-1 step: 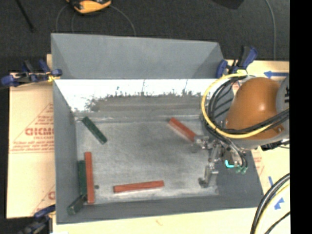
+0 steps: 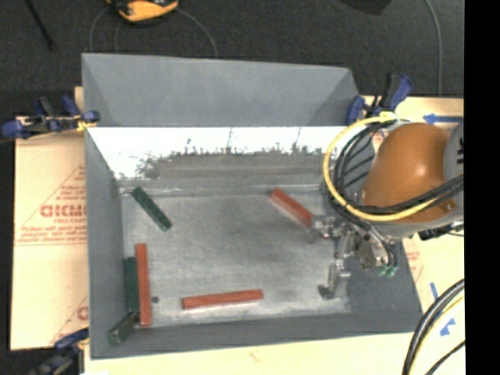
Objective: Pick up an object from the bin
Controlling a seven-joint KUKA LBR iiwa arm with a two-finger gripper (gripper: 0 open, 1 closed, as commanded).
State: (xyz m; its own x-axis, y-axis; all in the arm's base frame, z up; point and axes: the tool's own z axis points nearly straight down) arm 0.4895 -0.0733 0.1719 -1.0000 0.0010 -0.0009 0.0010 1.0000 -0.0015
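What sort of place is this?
Probably a robot test lab: a robot arm's claw reaches into a grey metal bin holding three red bars and three green bars.

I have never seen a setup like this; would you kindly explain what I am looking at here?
One camera looks down, slightly sideways, into a grey metal bin. The machine reaching in from the right is a robot arm; the orange dome and looped cables belong to it. Its end effector, the grasping part, hangs over bare floor near the bin's front right corner. Six sticks lie on the floor: a tilted green stick far left, a red stick and a green stick together along the left wall, a short green stick in the front left corner, a long red stick near the front, a short red stick far right. None is held.
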